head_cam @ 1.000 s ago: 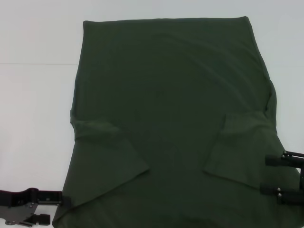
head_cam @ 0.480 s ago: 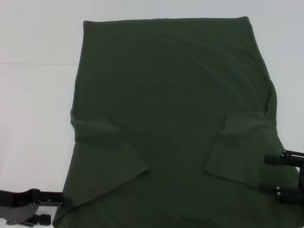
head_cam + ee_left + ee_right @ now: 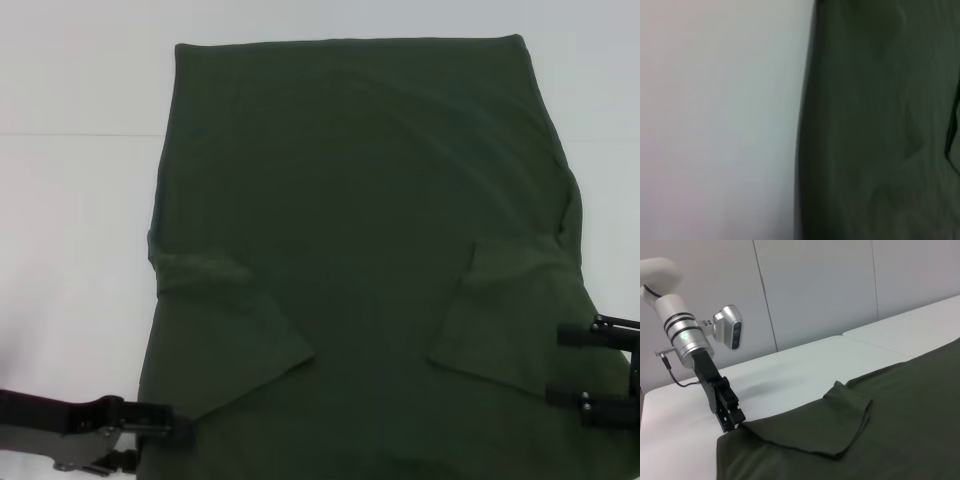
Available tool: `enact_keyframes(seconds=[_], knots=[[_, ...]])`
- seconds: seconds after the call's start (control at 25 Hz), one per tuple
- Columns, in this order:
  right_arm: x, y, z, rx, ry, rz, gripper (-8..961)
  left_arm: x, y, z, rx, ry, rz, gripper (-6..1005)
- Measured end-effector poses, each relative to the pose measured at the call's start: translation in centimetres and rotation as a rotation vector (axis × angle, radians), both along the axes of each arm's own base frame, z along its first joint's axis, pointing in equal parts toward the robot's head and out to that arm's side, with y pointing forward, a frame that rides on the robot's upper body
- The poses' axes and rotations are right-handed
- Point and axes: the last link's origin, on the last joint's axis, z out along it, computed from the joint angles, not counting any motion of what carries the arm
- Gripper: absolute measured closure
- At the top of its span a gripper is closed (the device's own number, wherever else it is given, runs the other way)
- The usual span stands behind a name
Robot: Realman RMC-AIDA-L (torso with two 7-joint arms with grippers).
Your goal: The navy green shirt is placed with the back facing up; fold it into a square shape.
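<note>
Shirt: navy green shirt (image 3: 350, 230) flat on white surface (image 3: 70, 220), sleeves folded in.
Left claw (image 3: 172, 432): at near-left hem; grip unclear.
Right claw (image 3: 562, 365): fingers apart, near-right edge.

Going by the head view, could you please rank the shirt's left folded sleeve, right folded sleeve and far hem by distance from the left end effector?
From the left end effector, at the shirt's near-left corner:
1. Left sleeve, just beyond it.
2. Right sleeve, across the shirt.
3. Far hem, at the table's far side.
</note>
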Motion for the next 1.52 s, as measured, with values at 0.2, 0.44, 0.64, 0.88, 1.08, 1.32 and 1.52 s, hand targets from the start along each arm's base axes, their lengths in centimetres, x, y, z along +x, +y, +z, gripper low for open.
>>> enact_keyframes(seconds=[0.2,0.44,0.64,0.88,1.08,1.32,1.52], knots=[[0.0,0.0,0.0,-0.001,0.001,0.000,164,0.3,0.3,-0.4,-0.007,0.004,-0.011,105],[-0.1,0.1,0.0,-0.001,0.002,0.003,164,0.7,0.7,-0.6,-0.019,0.017,-0.029,126],[0.0,0.1,0.2,0.009,0.002,0.001,165,1.1,1.1,-0.8,-0.037,0.036,-0.050,143],[-0.1,0.1,0.3,0.014,0.009,-0.001,165,1.3,1.5,-0.8,-0.046,0.062,-0.075,224],[-0.1,0.2,0.4,0.016,0.013,0.001,165,1.5,1.8,-0.4,-0.025,0.083,-0.117,493],[-0.2,0.3,0.3,0.017,0.014,0.001,165,1.7,1.8,-0.7,-0.061,0.109,-0.125,675],[-0.3,0.4,0.2,0.012,0.021,-0.013,165,1.7,1.7,-0.8,-0.065,0.105,-0.122,786]])
